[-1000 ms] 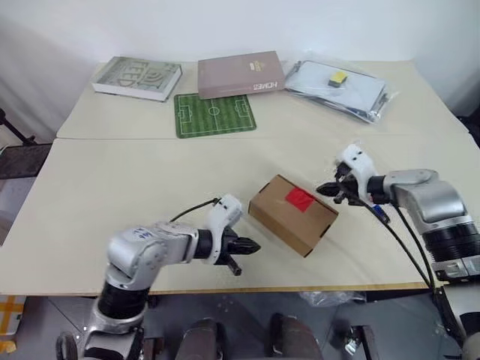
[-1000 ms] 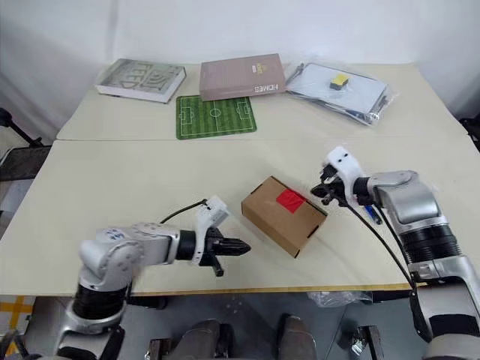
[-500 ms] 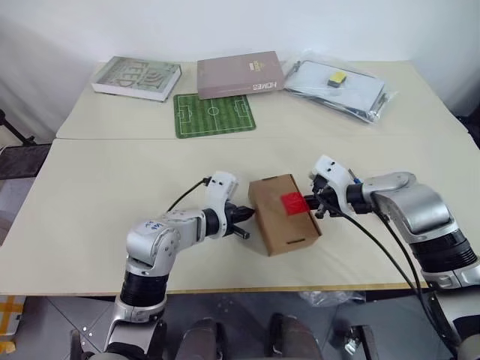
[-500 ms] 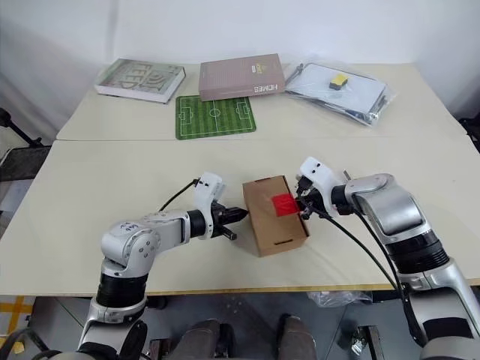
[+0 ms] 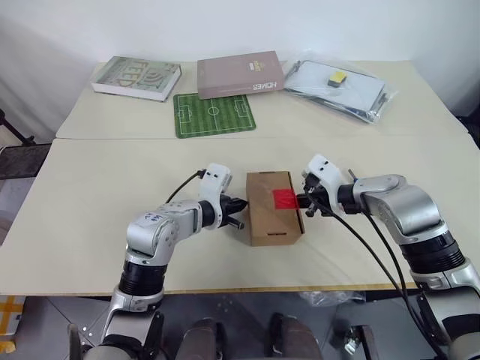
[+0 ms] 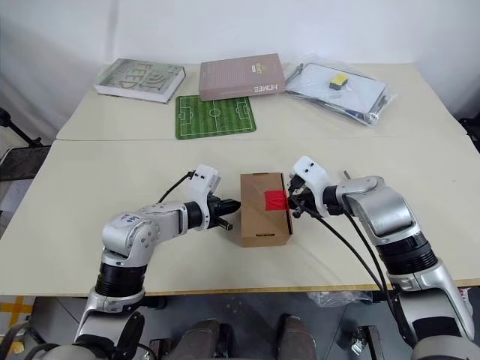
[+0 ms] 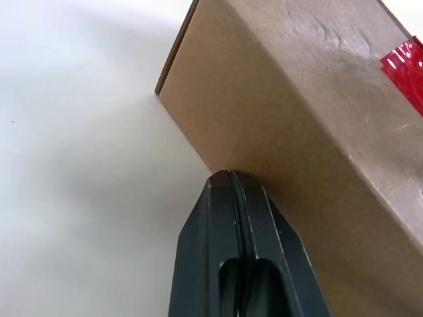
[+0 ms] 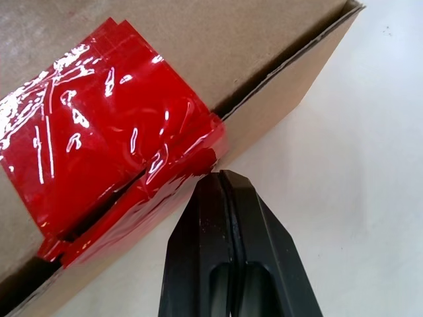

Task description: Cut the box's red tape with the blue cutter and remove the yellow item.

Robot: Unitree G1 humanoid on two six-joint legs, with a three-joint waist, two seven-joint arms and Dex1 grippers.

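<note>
Both grippers have their fingers pressed together, empty: the left gripper (image 5: pixel 238 205) touches the left side of the box (image 5: pixel 270 214), the right gripper (image 5: pixel 303 201) meets its right edge at the red tape (image 5: pixel 284 199), mid-table (image 5: pixel 90 187).

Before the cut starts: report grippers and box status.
Both grippers shut: left gripper on box side, right gripper at red tape. Tape uncut. Nothing obstructing.

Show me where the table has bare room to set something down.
Bare: the near table left of the left hand, and the stretch between the box and the football mat. Crowded: the far edge, with grey book, pink book and plastic bag.
</note>
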